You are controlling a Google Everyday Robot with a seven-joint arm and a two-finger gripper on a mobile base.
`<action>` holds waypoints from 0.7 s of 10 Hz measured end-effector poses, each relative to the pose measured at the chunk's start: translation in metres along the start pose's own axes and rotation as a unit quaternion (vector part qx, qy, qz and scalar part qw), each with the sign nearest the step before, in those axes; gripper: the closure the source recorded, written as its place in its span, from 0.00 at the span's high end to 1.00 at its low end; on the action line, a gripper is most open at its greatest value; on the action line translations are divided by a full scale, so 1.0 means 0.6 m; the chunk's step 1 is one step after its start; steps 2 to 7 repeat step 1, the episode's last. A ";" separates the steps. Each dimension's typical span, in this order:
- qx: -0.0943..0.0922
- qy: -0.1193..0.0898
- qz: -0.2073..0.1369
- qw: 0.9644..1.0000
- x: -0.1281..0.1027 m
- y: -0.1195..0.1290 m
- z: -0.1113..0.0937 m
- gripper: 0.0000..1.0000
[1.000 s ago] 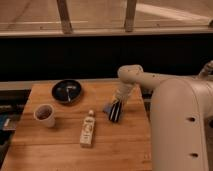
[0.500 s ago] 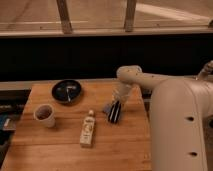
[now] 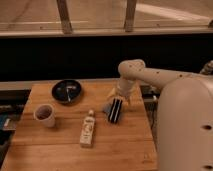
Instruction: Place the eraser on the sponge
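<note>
The eraser, a long black block with pale lengthwise stripes, lies on the wooden table right of centre. A corner of the light-blue sponge shows from under its left side, so the eraser seems to rest partly on it. My gripper hangs just above the eraser's far end, at the tip of the white arm that comes in from the right. The arm's wrist hides part of the gripper.
A dark round plate sits at the back left of the table. A small cup stands at the left, and a pale bottle with a white cap lies near the middle. My white body fills the right side.
</note>
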 end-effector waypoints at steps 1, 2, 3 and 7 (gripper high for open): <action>0.006 -0.027 0.006 1.000 -0.003 -0.012 -0.044 0.75; 0.006 -0.027 0.006 1.000 -0.003 -0.012 -0.044 0.75; 0.006 -0.027 0.006 1.000 -0.003 -0.012 -0.044 0.75; 0.006 -0.027 0.006 1.000 -0.003 -0.012 -0.044 0.75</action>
